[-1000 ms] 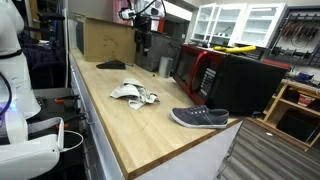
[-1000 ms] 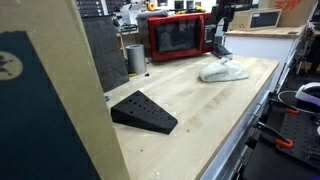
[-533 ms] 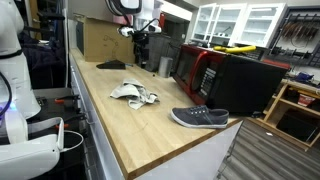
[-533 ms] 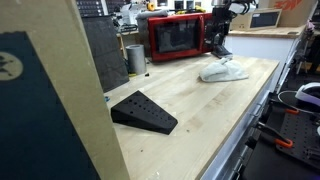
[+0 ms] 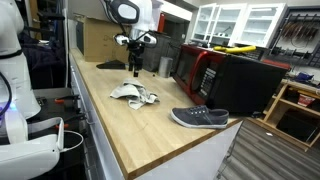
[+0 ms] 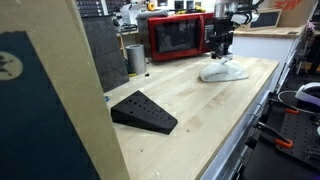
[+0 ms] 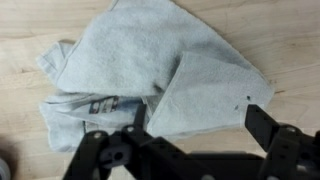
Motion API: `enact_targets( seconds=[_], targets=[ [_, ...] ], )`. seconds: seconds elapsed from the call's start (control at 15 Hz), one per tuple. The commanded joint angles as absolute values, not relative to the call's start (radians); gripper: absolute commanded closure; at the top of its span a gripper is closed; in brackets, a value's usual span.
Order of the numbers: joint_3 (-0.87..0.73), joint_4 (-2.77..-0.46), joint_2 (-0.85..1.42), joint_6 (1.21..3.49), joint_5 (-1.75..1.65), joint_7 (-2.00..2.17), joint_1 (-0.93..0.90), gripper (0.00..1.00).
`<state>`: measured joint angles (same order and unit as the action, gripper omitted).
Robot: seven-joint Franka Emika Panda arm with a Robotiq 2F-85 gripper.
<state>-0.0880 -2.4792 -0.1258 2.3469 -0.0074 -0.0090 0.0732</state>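
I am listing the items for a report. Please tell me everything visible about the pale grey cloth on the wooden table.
The pale grey cloth looks like soft cotton, crumpled and folded over itself, with a small dark print on one lower layer. It lies on the light wooden table. The open gripper hangs just above it, apparently not touching.

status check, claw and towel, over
Claw open, hovering over crumpled grey towel, no contact. Towel lies on wooden counter. Nothing between them.
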Motion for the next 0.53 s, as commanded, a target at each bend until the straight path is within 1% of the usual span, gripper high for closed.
enact_targets(
  seconds=[0.0,0.47],
  targets=[
    [-0.08,-2.498,-0.136,2.335,-0.003,0.017,0.074,0.0],
    [-0.082,-2.499,-0.135,2.374,-0.036,0.003,0.079,0.0]
  ],
)
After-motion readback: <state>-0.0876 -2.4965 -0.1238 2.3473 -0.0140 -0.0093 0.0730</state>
